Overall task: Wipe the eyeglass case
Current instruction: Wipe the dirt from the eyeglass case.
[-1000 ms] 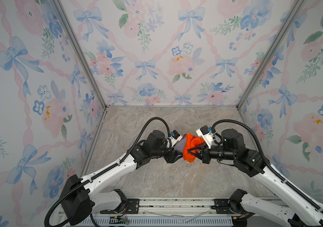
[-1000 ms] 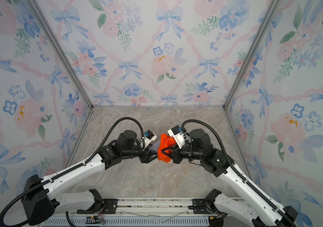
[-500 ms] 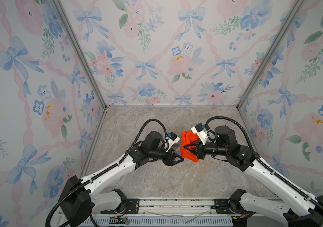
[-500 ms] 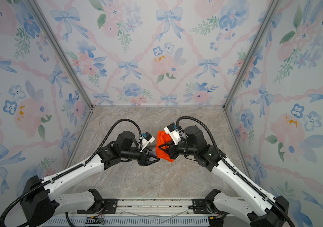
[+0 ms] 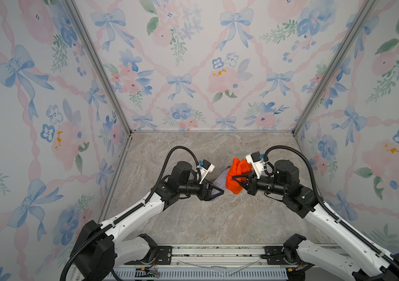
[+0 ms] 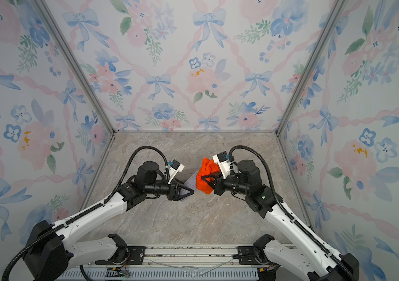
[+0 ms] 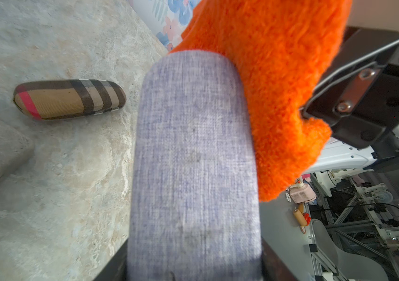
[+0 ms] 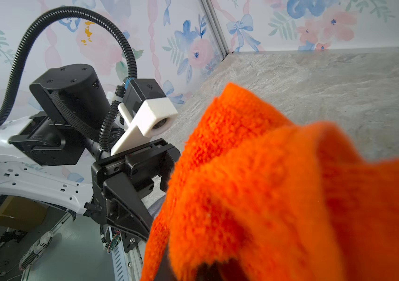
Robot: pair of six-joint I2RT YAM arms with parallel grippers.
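Now, the wiping is, as I judge it, in its middle and not at its end. My left tool (image 5: 219, 192) is pinching the near end of the grey eyeglass case (image 7: 193, 158), one jaw on each long side. It holds the case lifted above the tabletop (image 5: 193, 219), about in the centre between my two arms, with the free end pointing to the far side and a little to the right. My right tool (image 5: 236, 181) is pressed together on a bunched orange cloth (image 5: 237, 167). This cloth lies against the right flank and the far rounded end of the case, and in the left wrist view the two are touching along that edge. So both things are picked up and the contact is made. What is left, I think, is most of the rubbing itself. The broad face turned to my left wrist camera is bare of cloth and shows some faint darker marks, though I cannot tell if these are dirt or only the weave. The end inside my left grip cannot be reached by the cloth as I hold it, and the underside is hidden. A second, checked case (image 7: 69, 99) lies flat on the tabletop, well apart from the one I hold. The cloth does not touch it, and whether it belongs to the task I cannot say.
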